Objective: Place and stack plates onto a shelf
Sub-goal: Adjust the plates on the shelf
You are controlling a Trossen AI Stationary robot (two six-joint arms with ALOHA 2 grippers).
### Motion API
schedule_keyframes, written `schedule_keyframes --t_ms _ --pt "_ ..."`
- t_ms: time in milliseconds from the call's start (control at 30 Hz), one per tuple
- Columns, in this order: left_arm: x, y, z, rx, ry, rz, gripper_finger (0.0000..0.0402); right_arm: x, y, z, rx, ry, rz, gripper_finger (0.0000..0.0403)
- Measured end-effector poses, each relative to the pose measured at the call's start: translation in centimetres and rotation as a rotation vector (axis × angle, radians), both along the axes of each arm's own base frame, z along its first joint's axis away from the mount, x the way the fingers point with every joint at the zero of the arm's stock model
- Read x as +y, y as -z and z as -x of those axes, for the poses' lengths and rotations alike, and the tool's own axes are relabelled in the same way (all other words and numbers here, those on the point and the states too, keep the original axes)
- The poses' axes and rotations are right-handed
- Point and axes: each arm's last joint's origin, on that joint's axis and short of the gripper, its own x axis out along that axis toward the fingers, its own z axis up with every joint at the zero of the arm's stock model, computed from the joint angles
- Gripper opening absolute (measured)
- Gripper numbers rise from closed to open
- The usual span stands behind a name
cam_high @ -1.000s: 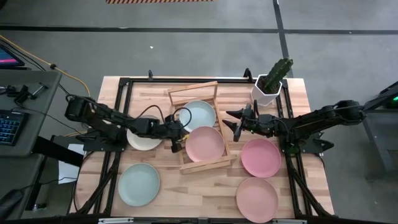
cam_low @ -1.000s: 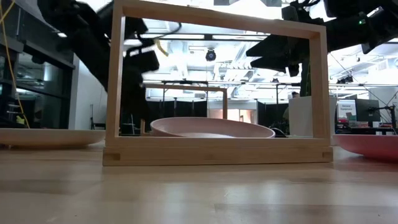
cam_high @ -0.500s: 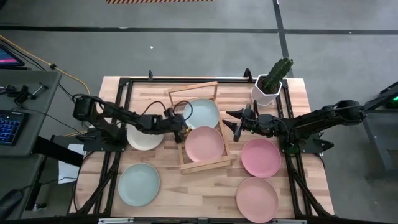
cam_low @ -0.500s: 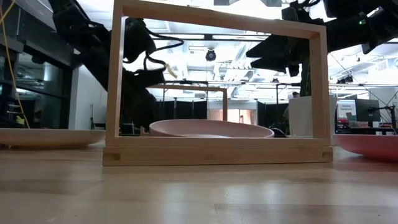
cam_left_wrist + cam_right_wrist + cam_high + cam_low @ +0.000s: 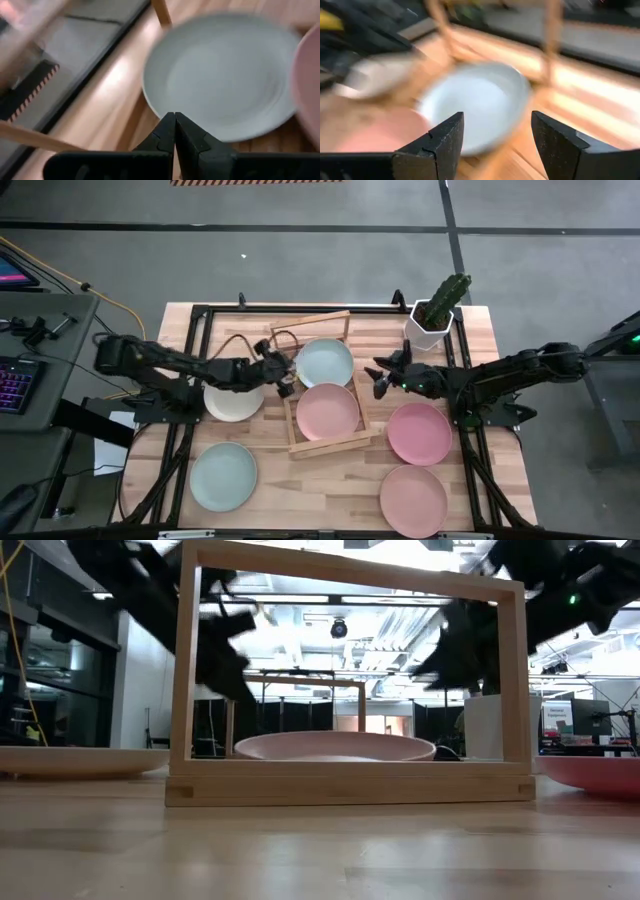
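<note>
The shelf (image 5: 322, 385) is seen on the middle of the table (image 5: 480, 330) with two plates lying in it: a mint plate (image 5: 325, 361) in the far half and a pink plate (image 5: 329, 409) in the near half, the two touching or slightly overlapping where they meet. Compared with a second ago, the shelf frame is found unmoved, and the mint plate sits slightly farther toward the right arm's side, so a nudge by the left arm is inferred. The left gripper (image 5: 284, 372), its fingers pressed fully together and holding nothing, has been moved from the left edge of the pink plate up to the left edge of the mint plate; in the left wrist view the closed fingertips (image 5: 174, 120) are seen pointing at that plate's rim. The right gripper (image 5: 385, 376) is held spread wide and empty just beside the shelf's right rail, having been drawn slightly away from it and turned; the mint plate is framed between its open fingers (image 5: 445, 137) in the right wrist view. Four plates remain on the table outside the shelf: a cream plate (image 5: 231, 400) under the left arm, a second mint plate (image 5: 223, 476) at the near left, and two pink plates (image 5: 419, 432) (image 5: 412, 500) at the right. Two of six are thus judged placed, and stacking is not yet begun; the mint plate in the shelf appears the likely next pick.
</note>
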Motion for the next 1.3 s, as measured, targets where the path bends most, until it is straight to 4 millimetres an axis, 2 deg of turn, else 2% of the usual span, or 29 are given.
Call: schedule_keyframes --t_ms 67,133,267,333,433,500,600,800,967,1067,1300 --pt "-0.6 -1.7 0.7 -0.076 0.02 -0.006 0.0 -0.8 0.7 0.5 0.066 0.049 -0.038 0.0197" --pt "-1.1 -3.3 1.4 -0.136 0.049 -0.017 0.0 -1.5 1.0 0.7 0.095 0.078 -0.059 0.0164" --pt "-2.3 -5.9 2.7 -0.241 0.124 -0.048 0.0 -2.9 1.5 0.8 0.11 0.107 -0.09 0.0045" --pt "-2.8 -6.8 3.0 -0.288 0.178 -0.051 0.0 -3.7 2.0 0.6 0.117 0.116 -0.111 0.0014" --pt "-3.4 -7.6 3.0 -0.342 0.256 -0.058 0.0 -4.7 3.1 0.2 0.118 0.115 -0.157 0.0019" --pt "-3.7 -7.9 2.9 -0.366 0.292 -0.067 0.0 -5.2 3.9 -0.5 0.094 0.095 -0.175 0.0006" --pt "-3.8 -7.9 2.6 -0.38 0.305 -0.078 0.0 -5.7 5.1 -1.5 0.06 0.057 -0.201 0.0005" --pt "-3.7 -7.9 2.7 -0.373 0.283 -0.093 0.0 -6.9 7.0 -4.2 0.116 0.051 -0.241 0.0001" --pt "-3.7 -7.9 2.7 -0.368 0.275 -0.099 0.0 -7.7 6.9 -7.0 0.144 0.007 -0.233 0.0" --pt "-3.7 -7.7 2.7 -0.354 0.272 -0.1 0.0 -7.9 6.5 -7.7 0.176 0.002 -0.224 0.0" --pt "-3.7 -7.5 2.8 -0.333 0.262 -0.099 0.0 -8.0 4.8 -9.4 0.124 -0.029 -0.18 0.0"
